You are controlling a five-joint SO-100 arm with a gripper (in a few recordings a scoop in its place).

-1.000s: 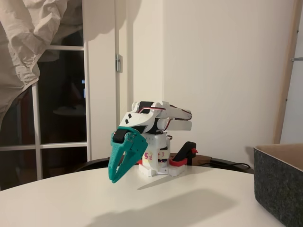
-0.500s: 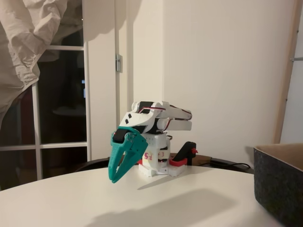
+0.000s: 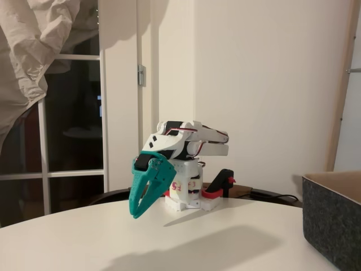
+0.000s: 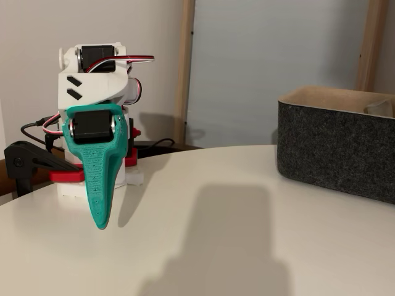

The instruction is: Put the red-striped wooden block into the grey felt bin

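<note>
Plain pale walls back the scene, with a dark glazed door (image 3: 73, 130) and a crumpled light sheet (image 3: 39, 51) hanging at the upper left of one fixed view. Below them a round white desk (image 3: 186, 243) carries the robot. The white arm (image 3: 189, 141) is folded low over its base, which is fixed to the far desk edge by a red-and-black clamp (image 3: 219, 186). Its teal end effector (image 3: 135, 213) points down and forward, tip hanging well above the desk and touching nothing; in the other fixed view the same end effector (image 4: 100, 223) narrows to a single point. Its two fingers meet at the tips, with nothing held between them.

The grey felt bin (image 3: 333, 226) sits on the desk at the right edge of one fixed view, well apart from the arm; in the other fixed view the grey felt bin (image 4: 336, 145) stands at the right with its tan lining showing along the rim. Something pale shows just inside the bin's far right corner, too little of it to identify. Where the red-striped wooden block lies I cannot tell from either view.
</note>
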